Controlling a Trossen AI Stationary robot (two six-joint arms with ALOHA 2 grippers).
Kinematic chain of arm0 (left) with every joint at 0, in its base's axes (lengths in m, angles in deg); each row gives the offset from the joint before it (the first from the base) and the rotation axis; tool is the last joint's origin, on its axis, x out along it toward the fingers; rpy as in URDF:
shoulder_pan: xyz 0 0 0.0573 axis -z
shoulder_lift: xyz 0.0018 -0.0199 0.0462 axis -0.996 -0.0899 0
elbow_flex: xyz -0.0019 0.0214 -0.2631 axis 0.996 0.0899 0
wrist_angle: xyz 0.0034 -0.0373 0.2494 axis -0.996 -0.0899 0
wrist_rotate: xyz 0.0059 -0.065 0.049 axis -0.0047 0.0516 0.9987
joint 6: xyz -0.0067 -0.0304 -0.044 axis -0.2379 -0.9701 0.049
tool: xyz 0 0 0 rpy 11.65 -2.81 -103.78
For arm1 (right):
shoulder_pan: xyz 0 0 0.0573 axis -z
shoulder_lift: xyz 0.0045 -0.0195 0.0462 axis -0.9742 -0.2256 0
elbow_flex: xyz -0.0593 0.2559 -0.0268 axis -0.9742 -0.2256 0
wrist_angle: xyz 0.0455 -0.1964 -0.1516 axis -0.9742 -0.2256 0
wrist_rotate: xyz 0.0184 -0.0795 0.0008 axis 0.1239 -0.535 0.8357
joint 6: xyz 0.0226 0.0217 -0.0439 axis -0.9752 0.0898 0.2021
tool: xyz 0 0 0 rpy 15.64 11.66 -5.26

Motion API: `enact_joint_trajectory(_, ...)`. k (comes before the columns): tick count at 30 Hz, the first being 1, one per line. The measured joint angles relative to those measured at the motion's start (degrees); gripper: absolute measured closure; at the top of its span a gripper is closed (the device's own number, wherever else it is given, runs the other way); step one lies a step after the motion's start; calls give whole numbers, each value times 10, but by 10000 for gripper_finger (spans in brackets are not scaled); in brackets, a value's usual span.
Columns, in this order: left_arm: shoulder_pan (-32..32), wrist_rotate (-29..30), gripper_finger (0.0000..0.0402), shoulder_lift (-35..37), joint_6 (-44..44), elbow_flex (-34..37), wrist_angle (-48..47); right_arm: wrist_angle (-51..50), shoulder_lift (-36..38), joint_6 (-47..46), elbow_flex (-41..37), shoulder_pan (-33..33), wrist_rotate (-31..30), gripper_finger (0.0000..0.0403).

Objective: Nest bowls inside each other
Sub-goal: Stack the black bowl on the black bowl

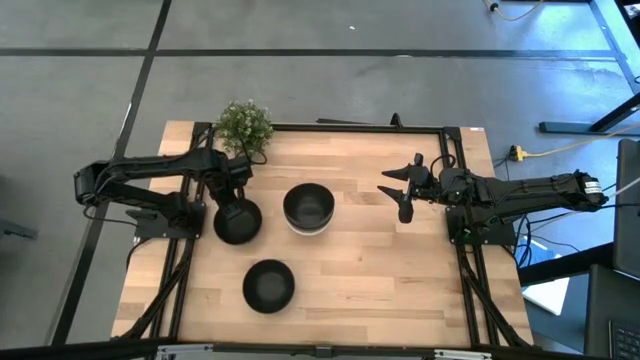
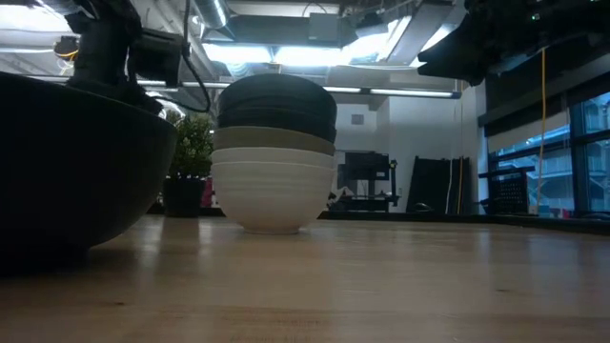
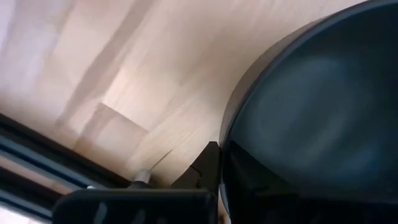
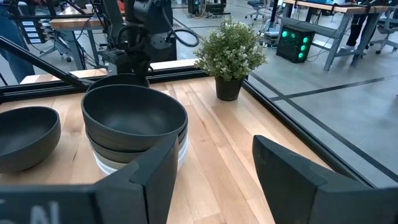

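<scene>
A stack of nested bowls (image 1: pixel 308 208) (image 2: pixel 274 152) stands mid-table on its white bottom bowl, with grey-olive and black bowls above. A lone black bowl (image 1: pixel 268 285) (image 2: pixel 76 171) rests on its base near the table's near edge. A third black bowl (image 1: pixel 237 222) (image 3: pixel 317 118) sits left of the stack. My left gripper (image 1: pixel 235 203) (image 3: pixel 219 171) is shut on that bowl's rim. My right gripper (image 1: pixel 398 195) (image 4: pixel 214 168) hovers open to the right of the stack, touching nothing. My left gripper holds the black bowl by its rim (image 3: pixel 225 146) on the side toward the table's far edge. One finger (image 3: pixel 208 165) is outside the wall and the other is inside the hollow, coming from above. The bowl sits upright; whether its base is on the table I cannot tell.
A small green potted plant (image 1: pixel 244 127) (image 4: pixel 230 53) stands at the far left of the table, just behind the left gripper. A black frame rail (image 1: pixel 340 127) runs along the far edge. Bare wood (image 1: pixel 380 270) lies between the stack and the right arm.
</scene>
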Motion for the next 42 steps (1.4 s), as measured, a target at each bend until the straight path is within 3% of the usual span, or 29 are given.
enact_joint_trajectory(9, -51, -27, 399, 0, 59, -109, -65, 0, 0, 0, 0, 0, 0, 194)
enact_joint_trajectory(18, -69, -56, 400, 0, 101, -281, -63, 0, 0, 0, 0, 0, 0, 194)
enact_joint_trajectory(23, -67, -137, 400, -13, 115, -340, 2, 0, 0, 0, 0, 0, 0, 194)
enact_joint_trajectory(27, -56, -173, 400, -58, 114, -371, 65, 0, 0, 0, 0, 0, 1, 194)
enact_joint_trajectory(42, -22, -193, 400, -273, 172, -462, 30, -1, 0, 4, 0, 0, 49, 194)
